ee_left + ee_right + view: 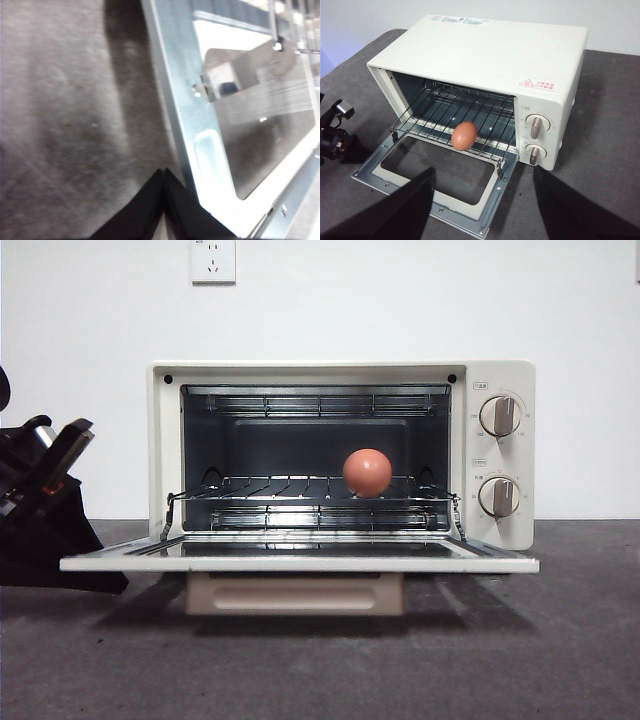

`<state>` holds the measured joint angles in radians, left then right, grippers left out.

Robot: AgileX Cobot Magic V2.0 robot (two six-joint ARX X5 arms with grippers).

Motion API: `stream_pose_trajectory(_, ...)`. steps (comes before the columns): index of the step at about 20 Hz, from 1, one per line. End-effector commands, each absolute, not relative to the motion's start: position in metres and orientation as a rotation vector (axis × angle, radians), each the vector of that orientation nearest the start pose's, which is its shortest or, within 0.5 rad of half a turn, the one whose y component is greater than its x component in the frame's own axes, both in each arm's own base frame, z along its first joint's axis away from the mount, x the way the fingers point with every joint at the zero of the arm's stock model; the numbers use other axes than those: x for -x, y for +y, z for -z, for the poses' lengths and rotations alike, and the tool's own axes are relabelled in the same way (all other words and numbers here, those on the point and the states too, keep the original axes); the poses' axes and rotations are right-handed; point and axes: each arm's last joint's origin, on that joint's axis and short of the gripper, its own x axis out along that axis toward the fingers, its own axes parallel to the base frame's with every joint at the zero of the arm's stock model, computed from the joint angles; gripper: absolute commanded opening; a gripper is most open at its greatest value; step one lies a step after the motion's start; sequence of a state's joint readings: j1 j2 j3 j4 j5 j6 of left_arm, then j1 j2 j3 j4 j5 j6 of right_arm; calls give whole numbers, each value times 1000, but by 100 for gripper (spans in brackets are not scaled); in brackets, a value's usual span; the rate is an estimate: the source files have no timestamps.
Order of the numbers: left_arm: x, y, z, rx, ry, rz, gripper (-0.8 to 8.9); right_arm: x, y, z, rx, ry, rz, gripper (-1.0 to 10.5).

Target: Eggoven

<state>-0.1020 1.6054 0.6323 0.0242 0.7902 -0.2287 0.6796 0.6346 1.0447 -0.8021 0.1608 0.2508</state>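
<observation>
The cream toaster oven (498, 380) stands on the table with its door (300, 563) folded down flat. A reddish-brown egg (367, 472) sits on the wire rack (260, 486), right of its middle; the right wrist view also shows the egg (465, 135) at the rack's front edge. My left gripper (162, 172) is shut and empty, low by the open door's left edge (180, 100). It shows at the left in the front view (45, 475). My right gripper (484, 175) is open and empty, high above and in front of the oven (485, 55).
The oven has two knobs (499, 416) on its right side. A white wall socket (212, 260) is on the wall behind. The table top (520, 660) is dark grey. The open door juts forward over the table.
</observation>
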Motion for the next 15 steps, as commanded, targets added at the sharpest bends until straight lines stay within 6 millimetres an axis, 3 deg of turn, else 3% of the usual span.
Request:
stream_pose_trajectory(1, -271, -52, -132, 601, 973, 831, 6, -78, 57, -381, -92, 405, -467, 313)
stream_pose_trajectory(15, -302, -40, -183, 806, 546, 858, 6, -77, 57, -378, -95, 438, -459, 313)
